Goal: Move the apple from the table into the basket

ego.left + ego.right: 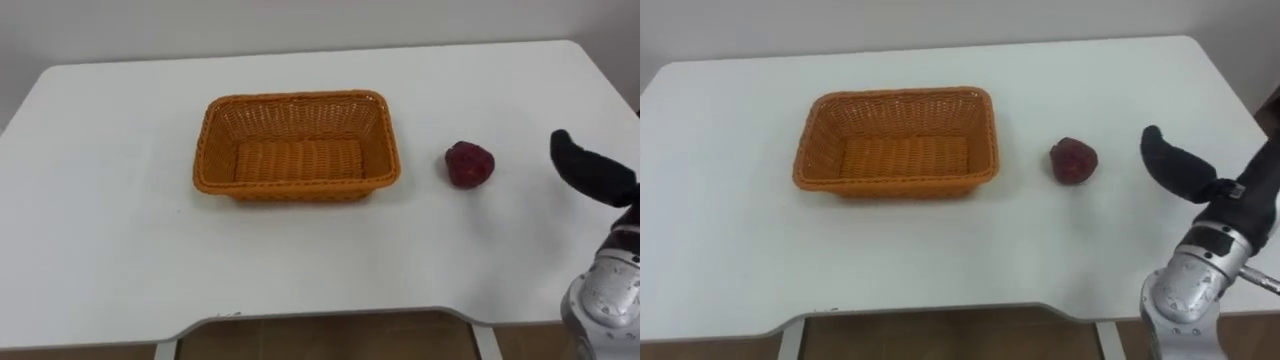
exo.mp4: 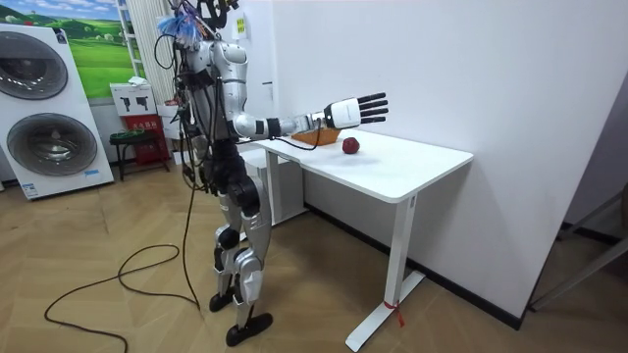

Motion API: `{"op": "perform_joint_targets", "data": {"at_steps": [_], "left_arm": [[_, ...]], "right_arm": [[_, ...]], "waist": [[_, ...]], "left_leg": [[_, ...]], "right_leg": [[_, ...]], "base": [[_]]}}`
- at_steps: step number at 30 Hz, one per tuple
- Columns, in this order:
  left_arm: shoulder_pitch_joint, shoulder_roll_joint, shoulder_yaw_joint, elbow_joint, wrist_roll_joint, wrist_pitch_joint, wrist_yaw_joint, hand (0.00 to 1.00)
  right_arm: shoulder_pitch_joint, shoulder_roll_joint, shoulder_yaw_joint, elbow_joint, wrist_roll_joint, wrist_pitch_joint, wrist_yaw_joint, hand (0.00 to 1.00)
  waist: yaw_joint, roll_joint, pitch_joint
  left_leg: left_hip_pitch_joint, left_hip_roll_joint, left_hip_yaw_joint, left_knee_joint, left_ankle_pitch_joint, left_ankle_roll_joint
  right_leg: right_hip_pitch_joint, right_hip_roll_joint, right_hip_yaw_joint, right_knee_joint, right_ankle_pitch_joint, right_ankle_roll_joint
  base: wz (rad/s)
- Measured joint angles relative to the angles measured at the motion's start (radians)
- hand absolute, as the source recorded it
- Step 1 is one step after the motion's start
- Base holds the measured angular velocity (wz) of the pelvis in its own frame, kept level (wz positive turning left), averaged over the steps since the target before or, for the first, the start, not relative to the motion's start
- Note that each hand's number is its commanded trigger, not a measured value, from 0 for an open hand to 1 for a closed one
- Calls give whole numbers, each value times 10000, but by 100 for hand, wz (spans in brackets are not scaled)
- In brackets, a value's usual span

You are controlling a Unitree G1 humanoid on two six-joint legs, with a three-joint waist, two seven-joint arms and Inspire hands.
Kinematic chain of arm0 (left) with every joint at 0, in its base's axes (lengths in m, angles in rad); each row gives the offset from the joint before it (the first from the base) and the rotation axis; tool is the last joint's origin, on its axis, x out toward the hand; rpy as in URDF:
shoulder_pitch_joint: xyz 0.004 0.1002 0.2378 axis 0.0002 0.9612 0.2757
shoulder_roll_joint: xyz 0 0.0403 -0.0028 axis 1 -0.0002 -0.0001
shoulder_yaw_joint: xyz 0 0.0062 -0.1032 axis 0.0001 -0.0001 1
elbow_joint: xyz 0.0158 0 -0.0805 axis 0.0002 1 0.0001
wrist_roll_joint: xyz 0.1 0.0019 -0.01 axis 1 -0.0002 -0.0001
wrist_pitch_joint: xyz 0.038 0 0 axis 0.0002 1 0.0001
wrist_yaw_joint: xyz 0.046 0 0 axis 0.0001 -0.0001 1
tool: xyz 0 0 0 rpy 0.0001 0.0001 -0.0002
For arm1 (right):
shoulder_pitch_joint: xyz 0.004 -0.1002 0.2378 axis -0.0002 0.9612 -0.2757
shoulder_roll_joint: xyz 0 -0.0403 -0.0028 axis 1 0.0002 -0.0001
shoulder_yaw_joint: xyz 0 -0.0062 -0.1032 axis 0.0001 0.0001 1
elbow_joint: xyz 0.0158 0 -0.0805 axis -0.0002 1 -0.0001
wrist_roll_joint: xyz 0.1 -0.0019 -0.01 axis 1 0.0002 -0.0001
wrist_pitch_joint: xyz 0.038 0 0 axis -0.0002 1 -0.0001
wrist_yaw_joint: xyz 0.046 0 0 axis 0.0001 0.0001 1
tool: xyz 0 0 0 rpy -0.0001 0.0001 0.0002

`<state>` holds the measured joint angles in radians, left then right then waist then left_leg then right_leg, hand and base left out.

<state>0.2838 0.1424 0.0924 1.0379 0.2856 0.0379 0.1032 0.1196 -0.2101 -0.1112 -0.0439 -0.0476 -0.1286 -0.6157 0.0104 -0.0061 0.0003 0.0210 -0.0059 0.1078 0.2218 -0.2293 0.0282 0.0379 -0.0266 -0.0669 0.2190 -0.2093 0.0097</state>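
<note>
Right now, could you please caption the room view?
Robot at table, open right hand raised near apple beside basket.

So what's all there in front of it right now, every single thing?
table: 1, white, against the wall, robot standing at it
basket: 1, orange, middle of the table
apple: 1, dark red, on the table, right of the basket, apart from it
washer: at least 1, white, room view's left
right hand: 1, black fingers, open, raised over the table, right of the apple
</note>
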Motion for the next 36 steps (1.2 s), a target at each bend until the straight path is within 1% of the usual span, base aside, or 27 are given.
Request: {"op": "perform_joint_targets", "data": {"at_steps": [2,3,5,6,7,8,10,12,14,18,25,28,29,31,34,36], "left_arm": [[-67,5,-2,11,-5,5,0,0],[-102,5,-2,24,-4,3,0,0],[-215,20,-3,64,3,-10,-28,0],[-227,28,-3,63,15,-28,-44,0],[-235,37,-2,59,16,-50,-81,0],[-225,60,-4,51,27,-53,-112,0],[-215,113,-4,33,78,-54,-220,0],[-197,153,-4,30,112,-53,-304,0],[-183,202,5,30,147,-48,-409,0],[-182,262,12,29,344,-36,-501,0],[-180,265,18,66,361,-21,-705,0],[-219,265,18,65,361,-23,-749,0],[-218,265,17,65,363,-23,-757,0],[-220,265,17,65,364,-23,-777,0],[-209,267,20,51,365,-24,-930,0],[-203,266,31,40,366,-24,-975,0]], "right_arm": [[3,-7,336,39,18,18,450,0],[3,-9,411,70,47,18,580,0],[2,-4,616,366,247,17,1154,0],[-1,-2,626,473,247,17,1309,0],[-26,-3,625,676,246,17,1578,0],[-25,-4,623,848,260,17,1811,0],[-30,-11,613,1070,375,17,2152,0],[-29,-11,613,1181,430,18,2447,0],[-30,-12,613,1193,428,18,2774,0],[-30,-21,604,1295,427,18,3098,0],[-264,-30,611,1843,505,17,3549,0],[-365,-189,619,2119,741,17,3802,0],[-487,-291,628,2377,788,13,3894,0],[-645,-366,626,2749,798,17,3949,0],[-728,-422,617,2935,826,16,4312,0],[-874,-425,585,3159,828,103,4548,0]], "waist": [[-10,-137,26],[-10,-193,23],[20,-417,-20],[38,-455,-37],[98,-496,-23],[110,-536,-35],[161,-545,-17],[173,-506,14],[174,-409,71],[184,-328,61],[266,-350,50],[271,-330,60],[284,-319,67],[281,-309,74],[245,-269,97],[236,-266,99]], "left_leg": [[13,2,1,-4,29,-6],[15,2,-25,-5,30,-6],[16,-13,-55,-9,30,-7],[21,-21,-56,-9,30,-7],[65,-32,-74,-10,30,-6],[80,-48,-105,-5,30,-6],[86,-54,-134,0,29,-5],[83,-57,-161,6,29,-4],[65,-57,-206,17,29,-3],[48,-55,-276,22,29,-2],[67,-61,-290,38,30,-1],[64,-59,-301,47,30,-1],[54,-59,-305,74,29,0],[36,-59,-305,103,29,0],[1,-57,-296,129,28,1],[-29,-58,-304,143,28,1]], "right_leg": [[0,3,5,-4,0,-1],[2,3,3,-10,0,-1],[54,-11,-40,-149,12,-16],[89,-19,-46,-191,14,-18],[167,-32,-88,-222,25,-12],[188,-48,-135,-262,28,-8],[285,-48,-151,-342,62,2],[295,-50,-175,-341,65,4],[296,-48,-213,-334,65,3],[308,-43,-289,-315,65,2],[343,-48,-294,-314,66,1],[341,-52,-311,-317,66,1],[347,-57,-324,-314,66,1],[347,-59,-331,-314,66,0],[346,-68,-409,-312,67,-1],[344,-72,-458,-309,68,-2]], "base": [[0],[0],[4],[5],[6],[7],[5],[4],[5],[6],[0],[0],[0],[0],[3],[5]]}}
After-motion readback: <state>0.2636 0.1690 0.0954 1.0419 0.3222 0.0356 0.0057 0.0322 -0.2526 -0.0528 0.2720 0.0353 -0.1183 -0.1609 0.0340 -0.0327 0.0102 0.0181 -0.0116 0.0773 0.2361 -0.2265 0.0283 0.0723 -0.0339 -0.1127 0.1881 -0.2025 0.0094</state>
